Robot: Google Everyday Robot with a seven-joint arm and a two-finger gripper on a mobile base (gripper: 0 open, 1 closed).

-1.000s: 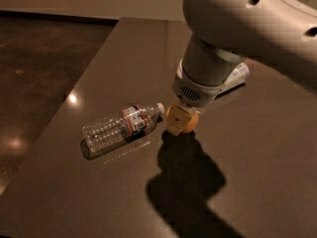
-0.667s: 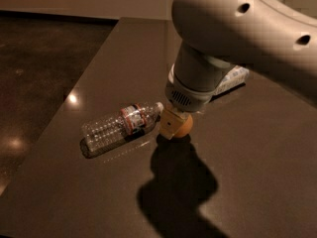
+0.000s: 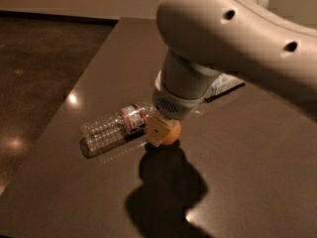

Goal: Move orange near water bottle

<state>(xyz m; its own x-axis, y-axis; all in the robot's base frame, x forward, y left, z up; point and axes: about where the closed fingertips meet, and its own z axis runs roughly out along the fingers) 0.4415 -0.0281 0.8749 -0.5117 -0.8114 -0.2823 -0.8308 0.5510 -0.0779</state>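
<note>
- The orange (image 3: 173, 134) is being released from the gripper (image 3: 165, 132), low over the table (image 3: 257, 172).
- The water bottle (image 3: 111, 129) is laid on its side, its neck end just beside the orange.

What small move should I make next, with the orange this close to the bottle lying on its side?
Probably just finish the release. The gripper is already opening around the orange low over the table, right beside the neck end of the water bottle, so it looks near enough. The shadow starts directly beneath the orange, suggesting little height is left, and going further left risks nudging the bottle.
</note>
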